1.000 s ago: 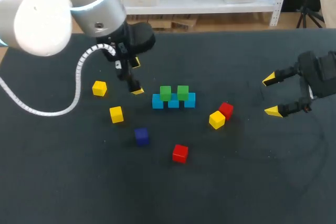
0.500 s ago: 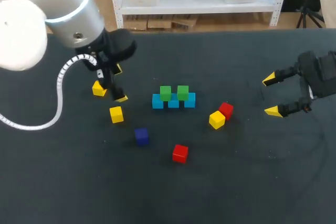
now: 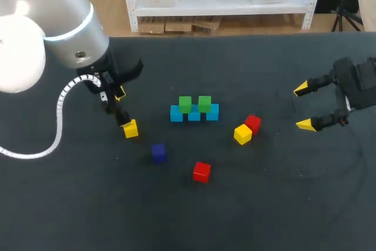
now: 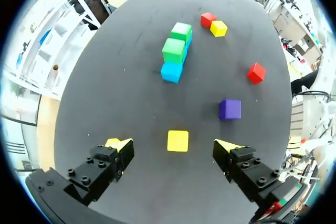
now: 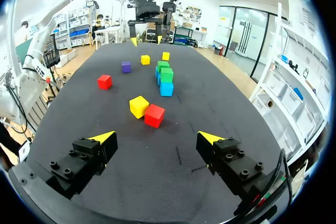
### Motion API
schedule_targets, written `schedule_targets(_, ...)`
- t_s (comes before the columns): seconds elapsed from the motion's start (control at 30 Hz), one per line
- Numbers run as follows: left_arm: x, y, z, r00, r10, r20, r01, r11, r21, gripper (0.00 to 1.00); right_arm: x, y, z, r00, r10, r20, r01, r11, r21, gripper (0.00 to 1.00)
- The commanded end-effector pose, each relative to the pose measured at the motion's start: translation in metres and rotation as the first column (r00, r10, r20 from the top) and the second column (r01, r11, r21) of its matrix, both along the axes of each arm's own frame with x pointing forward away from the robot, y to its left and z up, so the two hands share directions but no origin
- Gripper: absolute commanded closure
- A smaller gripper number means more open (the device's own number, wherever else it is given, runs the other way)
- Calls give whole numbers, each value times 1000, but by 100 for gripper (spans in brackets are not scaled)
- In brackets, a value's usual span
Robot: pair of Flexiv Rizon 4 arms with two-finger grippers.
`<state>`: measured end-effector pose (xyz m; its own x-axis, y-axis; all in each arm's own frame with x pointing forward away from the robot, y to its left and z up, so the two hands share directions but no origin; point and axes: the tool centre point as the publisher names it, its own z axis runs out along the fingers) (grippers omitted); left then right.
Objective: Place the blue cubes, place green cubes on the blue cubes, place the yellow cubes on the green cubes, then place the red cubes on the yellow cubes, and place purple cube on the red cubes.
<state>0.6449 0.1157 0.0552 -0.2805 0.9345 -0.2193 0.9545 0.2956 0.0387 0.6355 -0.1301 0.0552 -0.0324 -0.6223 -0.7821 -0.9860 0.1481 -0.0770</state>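
Having been swung from the stack (image 4: 174, 51), the left gripper (image 4: 172, 144) is held wide open, empty, above a yellow cube (image 4: 178, 141) for the third layer

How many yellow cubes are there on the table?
3. One yellow cube lies beside a red cube; one lies below the open left hand's fingers, untouched; the third lies close by it, hidden under the left arm in the head view.

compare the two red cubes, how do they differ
The far red cube touches a yellow cube; the near red cube stands alone. The far red cube lies closer to the right claw, the near one closer to the purple cube. Both rest unstacked on the table.
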Motion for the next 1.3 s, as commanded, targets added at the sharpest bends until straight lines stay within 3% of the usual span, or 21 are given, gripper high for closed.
schedule_targets(0.03,-4,5,-11,1000,0,-8,0,1000,5,0,0,0,-1,1000,0,1,0,1000,2,0)
schedule_targets(0.33,-7,8,-34,999,-21,-46,23,999,48,3,0,0,-1,1000,0,1,0,1000,2,0)
schedule_targets(0.43,-6,6,-37,998,-32,-48,34,998,52,9,0,0,-1,1000,0,1,0,1000,2,0)
schedule_targets(0.53,-5,5,-41,998,-38,-49,41,998,54,25,0,0,-1,1000,0,1,0,1000,2,0)
schedule_targets(0.67,-4,5,-43,998,-42,-49,45,998,51,30,0,0,-1,1000,0,1,0,1000,2,0)
schedule_targets(0.77,-4,4,-47,998,-48,-48,51,998,49,48,0,0,-1,1000,0,1,0,1000,2,0)
schedule_targets(1.2,-4,3,-54,996,-61,-58,63,997,46,55,0,0,-1,1000,0,1,0,1000,2,0)
schedule_targets(1.3,-4,3,-54,997,-58,-57,60,997,43,69,0,0,-1,1000,0,1,0,1000,2,0)
